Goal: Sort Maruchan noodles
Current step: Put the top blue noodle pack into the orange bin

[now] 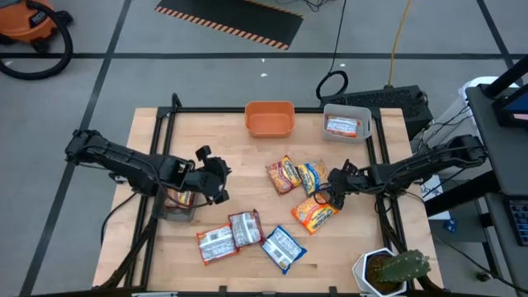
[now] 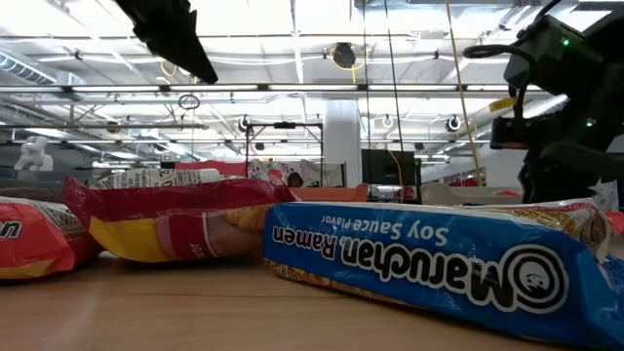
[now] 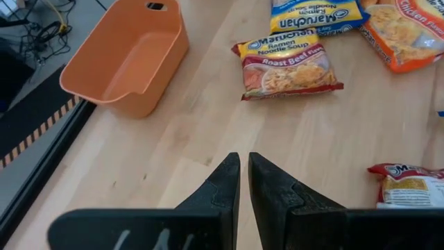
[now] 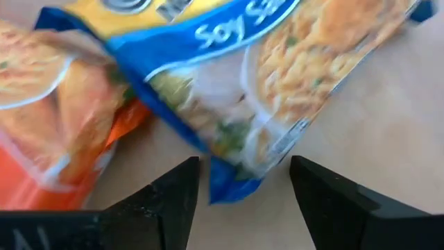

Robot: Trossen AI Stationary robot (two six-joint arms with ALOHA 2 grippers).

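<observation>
Several Maruchan noodle packets lie flat on the wooden table (image 1: 190, 132). A red-brown one (image 1: 283, 174), a yellow-blue one (image 1: 312, 176) and an orange one (image 1: 314, 213) lie at the middle right. Two silver-red ones (image 1: 217, 243) and a blue-white one (image 1: 283, 247) lie near the front edge. My right gripper (image 1: 332, 188) is open and low over the yellow-blue packet (image 4: 229, 90). Its fingers stand on either side of that packet's near corner (image 4: 232, 184) without touching it. My left gripper (image 1: 221, 177) hangs shut above bare table at the left, holding nothing (image 3: 243, 187).
An empty orange bin (image 1: 270, 118) and a grey bin (image 1: 346, 124) holding one packet stand at the far edge. A clear bin (image 1: 177, 202) with a packet sits under my left arm. A potted cactus (image 1: 396, 271) stands at the front right corner.
</observation>
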